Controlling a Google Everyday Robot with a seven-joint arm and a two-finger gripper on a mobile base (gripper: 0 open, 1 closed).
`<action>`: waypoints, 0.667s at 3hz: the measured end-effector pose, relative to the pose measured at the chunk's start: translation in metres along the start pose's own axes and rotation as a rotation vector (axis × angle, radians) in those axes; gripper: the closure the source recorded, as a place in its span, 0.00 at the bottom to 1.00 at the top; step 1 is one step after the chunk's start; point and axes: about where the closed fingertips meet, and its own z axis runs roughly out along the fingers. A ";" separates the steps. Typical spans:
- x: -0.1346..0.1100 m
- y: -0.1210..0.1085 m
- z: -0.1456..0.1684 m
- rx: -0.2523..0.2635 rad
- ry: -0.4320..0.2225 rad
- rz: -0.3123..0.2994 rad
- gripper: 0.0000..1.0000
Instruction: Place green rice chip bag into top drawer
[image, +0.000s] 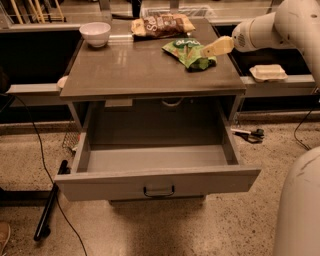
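A: Where's the green bag (188, 52)?
B: On the cabinet top (140, 72), right rear, just in front of the brown bag (161, 25).
A: Gripper (214, 48)?
B: At the bag's right edge, coming in from the right. Fingers open or shut — can't tell.
A: Drawer (155, 182)?
B: Pulled out below. Bowl (95, 34) at rear left.

Matt grey wooden top drawer (156, 181), crinkled glossy green rice chip bag (187, 51), gripper (207, 51) above bag

green rice chip bag (188, 52), grey top drawer (157, 182), tan gripper (216, 48)
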 end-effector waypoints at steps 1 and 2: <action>-0.003 0.002 0.021 -0.014 -0.021 0.020 0.00; -0.001 0.011 0.039 -0.041 -0.014 0.050 0.00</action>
